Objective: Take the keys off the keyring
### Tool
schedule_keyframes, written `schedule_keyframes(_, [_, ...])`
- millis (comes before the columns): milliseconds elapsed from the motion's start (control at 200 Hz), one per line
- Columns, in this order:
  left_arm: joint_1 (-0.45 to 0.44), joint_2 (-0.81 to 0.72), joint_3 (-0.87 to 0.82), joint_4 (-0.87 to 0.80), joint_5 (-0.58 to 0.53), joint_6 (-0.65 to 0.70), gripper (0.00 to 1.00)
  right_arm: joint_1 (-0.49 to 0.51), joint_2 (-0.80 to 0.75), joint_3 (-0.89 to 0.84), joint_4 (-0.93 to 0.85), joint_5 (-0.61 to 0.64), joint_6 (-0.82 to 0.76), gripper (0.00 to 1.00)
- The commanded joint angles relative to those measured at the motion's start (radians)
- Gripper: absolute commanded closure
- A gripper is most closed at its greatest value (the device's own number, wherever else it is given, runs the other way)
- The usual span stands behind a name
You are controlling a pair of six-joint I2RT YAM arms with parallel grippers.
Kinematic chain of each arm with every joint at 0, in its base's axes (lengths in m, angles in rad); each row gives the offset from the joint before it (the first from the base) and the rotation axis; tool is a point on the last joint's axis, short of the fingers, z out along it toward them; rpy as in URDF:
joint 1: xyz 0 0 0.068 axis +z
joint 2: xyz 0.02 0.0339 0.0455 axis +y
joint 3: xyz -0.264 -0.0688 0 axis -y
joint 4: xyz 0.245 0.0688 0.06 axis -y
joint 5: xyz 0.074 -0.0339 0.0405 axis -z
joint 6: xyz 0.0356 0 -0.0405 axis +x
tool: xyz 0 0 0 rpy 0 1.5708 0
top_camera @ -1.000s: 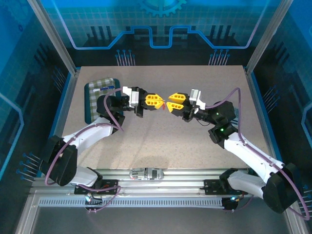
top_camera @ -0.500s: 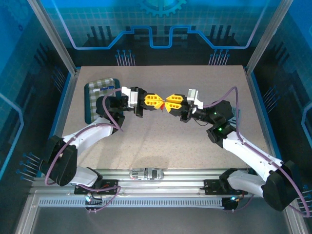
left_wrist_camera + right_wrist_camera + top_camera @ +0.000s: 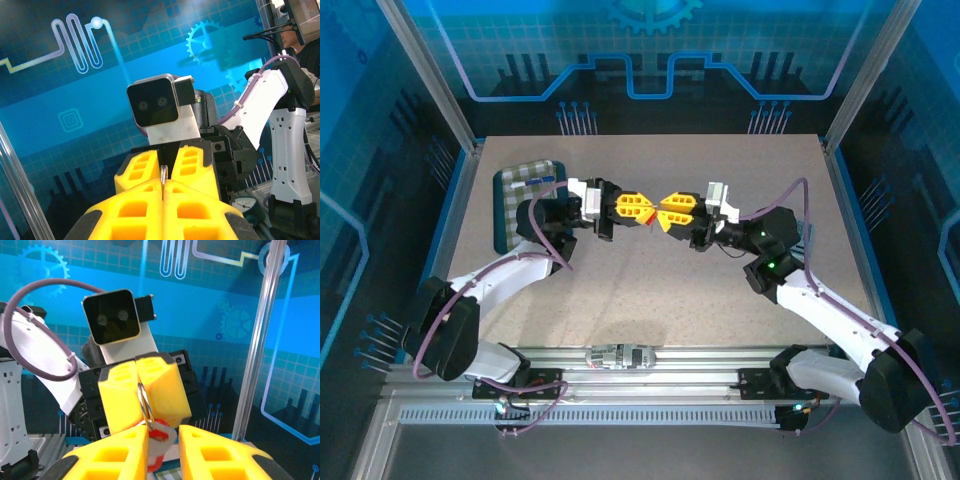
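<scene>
My left gripper (image 3: 651, 208) hangs above the middle of the table, shut on the keyring (image 3: 163, 172), whose thin metal loop stands edge-on between its yellow fingers. The ring (image 3: 145, 402) sticks out of the left gripper (image 3: 139, 385) in the right wrist view, and the red and white tag (image 3: 161, 430) dangles from it. My right gripper (image 3: 662, 212) faces the left one tip to tip. Its fingers stand a little apart around the tag, the right gripper (image 3: 164, 435) touching it on the left side at most. The keys are hidden from me.
A green checked tray (image 3: 515, 228) lies at the table's back left, behind the left arm, with a small blue item (image 3: 535, 182) on it. Aluminium posts (image 3: 260, 340) and blue walls close in the table. A dial gauge (image 3: 245, 205) sits low on the right.
My right gripper has moved left up to the left gripper's tips, its fingers narrowing slightly round the tag. The left arm has stayed still.
</scene>
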Motion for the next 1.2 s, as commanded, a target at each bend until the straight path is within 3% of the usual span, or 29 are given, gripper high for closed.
schedule_keyframes(0, [-0.007, 0.011, 0.008, 0.026, -0.006, -0.031, 1.0, 0.018, -0.007, 0.038, 0.085, -0.028, 0.03, 0.76])
schedule_keyframes(260, [-0.006, 0.011, 0.009, 0.027, -0.021, -0.043, 1.0, 0.018, -0.007, 0.045, 0.071, -0.046, 0.034, 0.8])
schedule_keyframes(370, [-0.006, 0.004, 0.009, 0.028, -0.039, -0.042, 1.0, 0.019, -0.011, 0.035, 0.055, -0.034, 0.028, 0.75])
schedule_keyframes(671, [-0.006, -0.001, 0.012, 0.027, -0.043, -0.059, 1.0, 0.018, -0.012, 0.034, 0.031, -0.019, 0.018, 0.85])
schedule_keyframes(896, [-0.007, -0.007, 0.016, 0.029, -0.043, -0.073, 1.0, 0.018, -0.017, 0.036, 0.0, 0.033, 0.004, 0.74])
schedule_keyframes(1121, [-0.008, -0.01, 0.002, 0.028, -0.044, -0.073, 1.0, 0.017, -0.02, 0.049, -0.008, 0.026, 0.001, 0.92])
schedule_keyframes(1196, [-0.008, -0.01, -0.002, 0.027, -0.049, -0.075, 1.0, 0.018, -0.022, 0.06, -0.036, 0.022, -0.009, 0.94])
